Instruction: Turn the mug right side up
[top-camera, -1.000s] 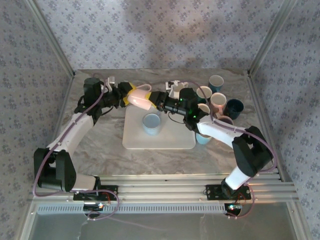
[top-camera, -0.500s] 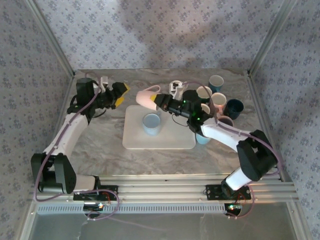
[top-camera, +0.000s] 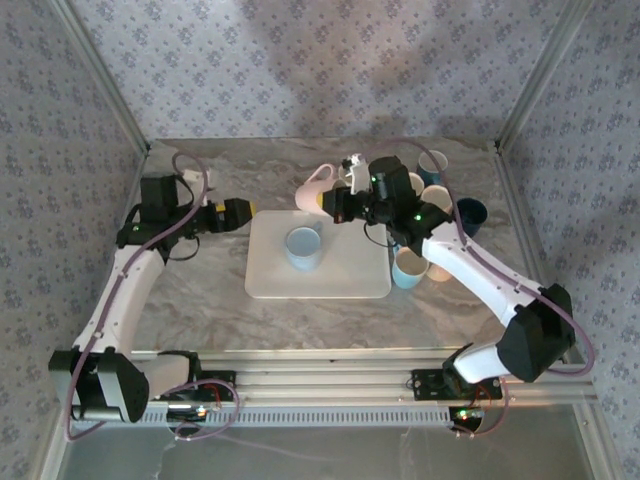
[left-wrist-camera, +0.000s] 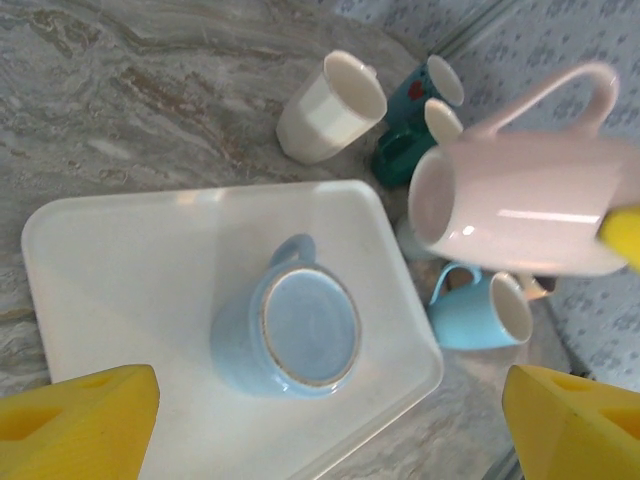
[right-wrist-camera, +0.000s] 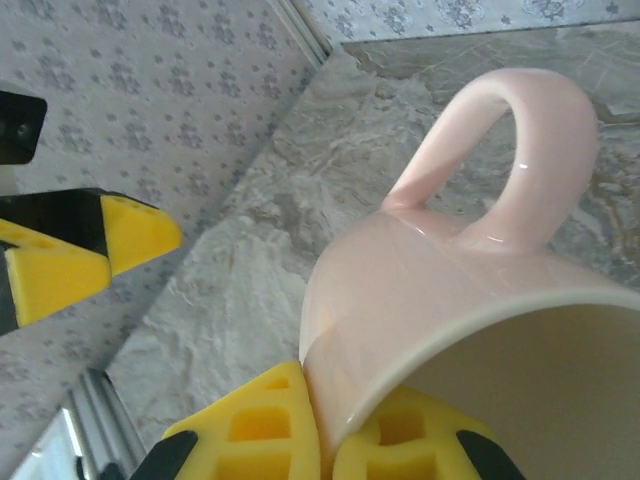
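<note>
Right gripper: jaws clamped on the wall of the pink mug at its rim, one finger inside and one outside. The mug hangs in the air on its side, handle uppermost.

Left gripper: jaws spread wide, facing the mug and well apart from it.

Below and between the two sets of jaws, a white tray lies on the grey marbled tabletop. An inverted blue mug stands on the tray.

Floral-papered walls enclose the table on three sides.
</note>
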